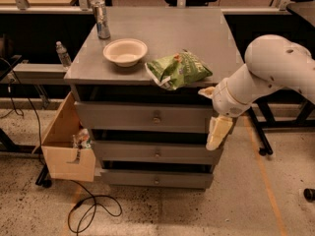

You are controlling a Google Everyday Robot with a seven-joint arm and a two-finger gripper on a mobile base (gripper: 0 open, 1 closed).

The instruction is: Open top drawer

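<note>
The top drawer (142, 117) is the wide grey front just under the tabletop, with a small round metal knob (156, 118) at its centre. It sits slightly forward of the cabinet, with a dark gap above it. Two more grey drawers (156, 153) lie below it. My gripper (217, 132) hangs from the white arm (266, 77) at the right end of the top drawer, pointing down, well to the right of the knob.
On the grey cabinet top (197, 38) are a white bowl (125, 51), a green chip bag (178, 70) overhanging the front edge, and a can (102, 19). A light wooden box (66, 141) stands at the cabinet's left. A cable (91, 208) lies on the floor.
</note>
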